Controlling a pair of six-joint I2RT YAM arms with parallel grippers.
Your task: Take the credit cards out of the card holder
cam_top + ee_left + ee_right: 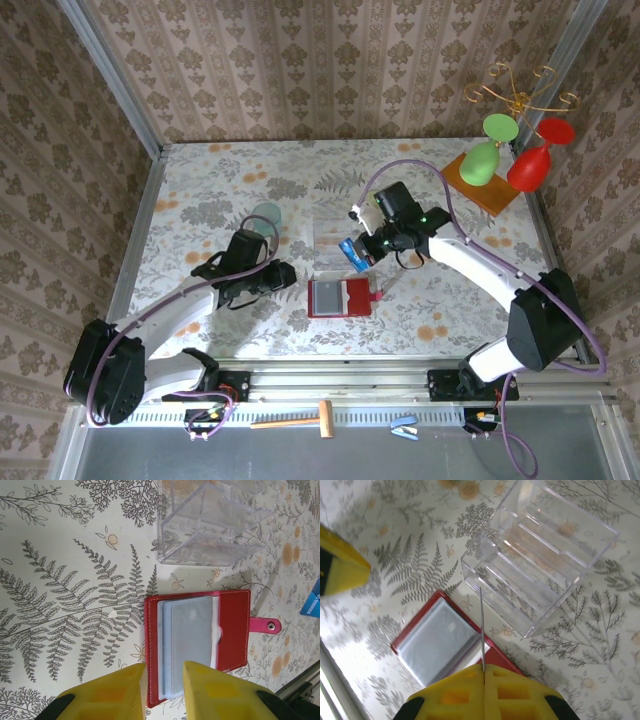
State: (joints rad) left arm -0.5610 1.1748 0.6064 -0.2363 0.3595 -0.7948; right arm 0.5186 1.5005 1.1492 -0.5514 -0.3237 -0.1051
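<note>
Credit card (482, 625) shows edge-on in right tool (484, 670).

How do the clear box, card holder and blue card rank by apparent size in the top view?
Clear box and card holder: about alike; the box's clear edges are hard to trace, so unranked.
Blue card: smallest, held tilted in the right gripper.

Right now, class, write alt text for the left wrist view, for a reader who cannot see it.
An open red card holder lies on a fern-patterned table, the left gripper open at its lower edge. A clear box sits beyond it; a blue card pokes in at right.
</note>
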